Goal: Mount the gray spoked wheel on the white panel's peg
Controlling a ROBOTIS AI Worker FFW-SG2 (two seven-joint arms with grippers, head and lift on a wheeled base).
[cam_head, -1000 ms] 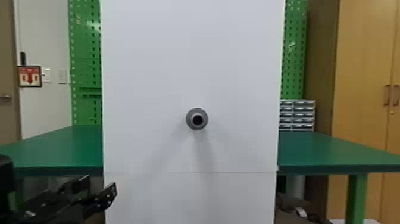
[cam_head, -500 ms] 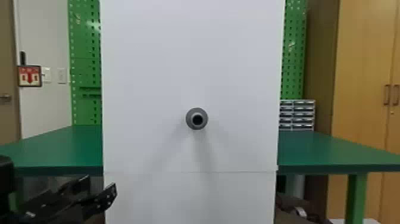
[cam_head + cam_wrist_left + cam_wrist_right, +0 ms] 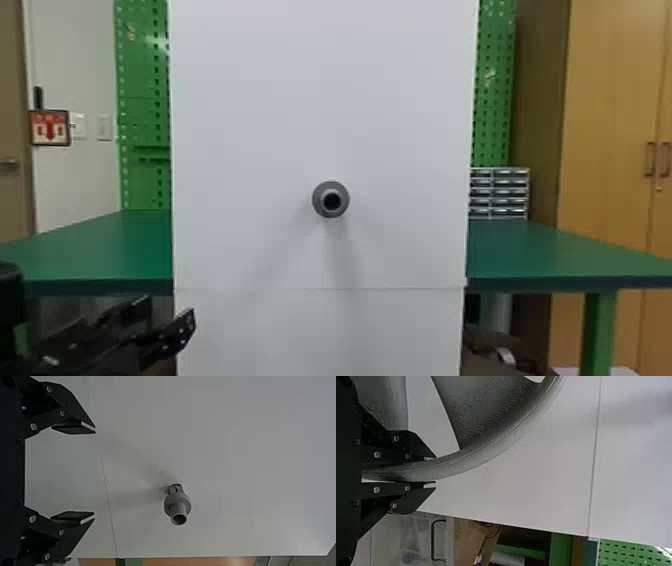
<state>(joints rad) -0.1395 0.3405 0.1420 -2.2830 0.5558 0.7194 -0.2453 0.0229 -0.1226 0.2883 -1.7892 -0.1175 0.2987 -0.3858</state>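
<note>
Background: a white panel (image 3: pixel 320 100) stands upright before a green worktop (image 3: pixel 550 250), with a green pegboard (image 3: pixel 492 90) and a wooden cabinet (image 3: pixel 610 100) behind.
Right gripper (image 3: pixel 434 471): the two fingers are drawn together, one on each side of the rim, pinching it between them.
Left gripper (image 3: pixel 95 473): the fingers are spread wide, with nothing between them.
Gray spoked wheel (image 3: pixel 478 452): held by its rim in the right gripper, in front of the panel and apart from the peg; part of a broad spoke is visible.
Peg (image 3: pixel 330 199): bare, projecting from the panel above its horizontal seam.
Progress: the grasp is made; mounting is not.
Remaining: judged from this arrangement, the wheel needs raising, its hub lining up with the peg, then sliding on and letting go.
Right arm pose: gripper directed towards the panel, apparently low, near the panel's lower section.
Left arm pose: low at the robot's left in the head view, its gripper beside the panel's lower left edge.
</note>
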